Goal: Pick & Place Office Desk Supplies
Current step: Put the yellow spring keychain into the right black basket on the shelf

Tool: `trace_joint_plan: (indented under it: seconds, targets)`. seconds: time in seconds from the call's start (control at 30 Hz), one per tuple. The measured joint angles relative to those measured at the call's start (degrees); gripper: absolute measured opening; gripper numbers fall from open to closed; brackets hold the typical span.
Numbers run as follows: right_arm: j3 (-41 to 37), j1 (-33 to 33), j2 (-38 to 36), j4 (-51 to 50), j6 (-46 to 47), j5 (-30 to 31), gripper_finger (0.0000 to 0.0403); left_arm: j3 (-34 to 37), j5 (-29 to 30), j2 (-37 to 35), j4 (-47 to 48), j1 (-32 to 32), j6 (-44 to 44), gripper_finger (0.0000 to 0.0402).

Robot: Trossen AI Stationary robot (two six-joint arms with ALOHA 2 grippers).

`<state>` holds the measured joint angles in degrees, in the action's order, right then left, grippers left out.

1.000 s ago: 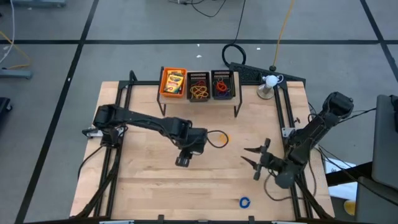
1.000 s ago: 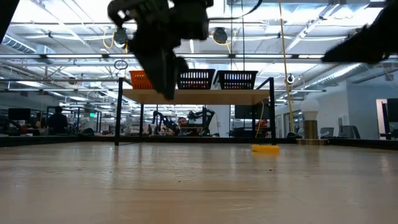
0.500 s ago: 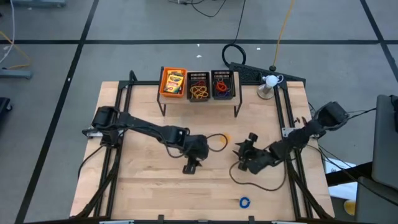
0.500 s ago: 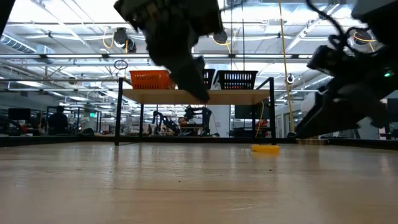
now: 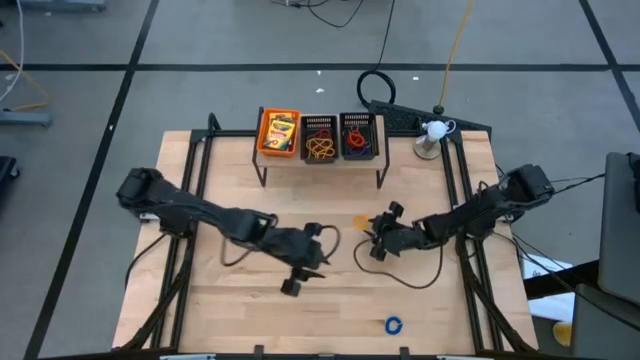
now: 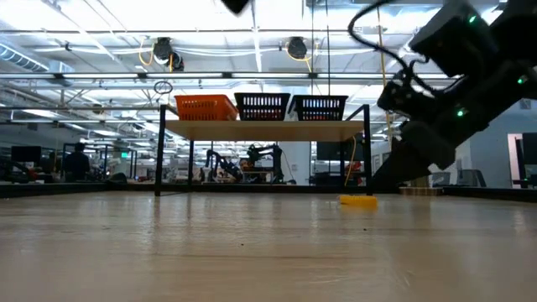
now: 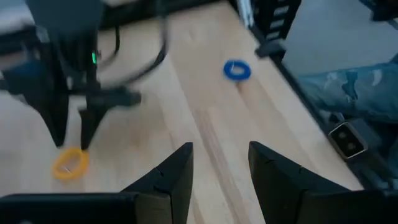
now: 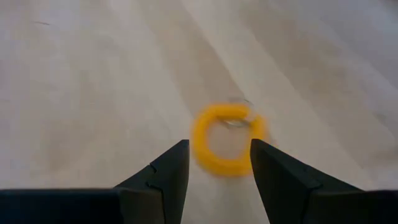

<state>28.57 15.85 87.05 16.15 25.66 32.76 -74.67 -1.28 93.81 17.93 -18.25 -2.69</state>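
Note:
A yellow rubber-band ring (image 5: pixel 361 221) lies flat on the table's middle and shows large in the right wrist view (image 8: pixel 227 140). My right gripper (image 5: pixel 370 233) is open just above it and to its right, fingers slanting down (image 8: pixel 217 165); in the low view its tip (image 6: pixel 388 180) stays clear of the ring (image 6: pixel 358 200). My left gripper (image 5: pixel 303 268) is open and raised over the table's middle (image 7: pixel 217 165). A blue ring (image 5: pixel 393 325) lies near the near edge. Yellow-and-green boxes (image 5: pixel 279 130) fill the orange bin.
A raised shelf (image 5: pixel 320 158) at the far edge carries the orange bin and two black mesh bins (image 5: pixel 320 138) (image 5: pixel 359 137) holding loopy bands and rings. A white lamp (image 5: pixel 432 133) stands at the far right corner. Bare wood lies at the near left (image 5: pixel 230 310).
My right gripper has swung from the table's right side toward its middle and come down beside the yellow ring. My left gripper has drawn back from the ring toward the near edge and risen out of the low view. The ring has stayed put.

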Motion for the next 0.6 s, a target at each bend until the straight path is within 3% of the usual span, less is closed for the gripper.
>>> trace_joint_plan:
  seconds: [0.17,0.37,0.6]
  targets:
    - [-2.0,-3.0,0.0,0.0,8.4,-0.2,0.0170,0.0,7.5,-5.8,2.1,-4.0,-0.9,0.0150]
    - [-5.4,-5.1,-0.6,1.7,11.0,-6.9,0.0168,0.0,20.2,-11.6,8.4,-9.3,0.9,0.0150]
    - [-12.0,-5.4,-0.4,16.4,8.5,-8.8,0.0191,0.0,31.7,-13.6,11.7,-15.1,2.1,0.0150]
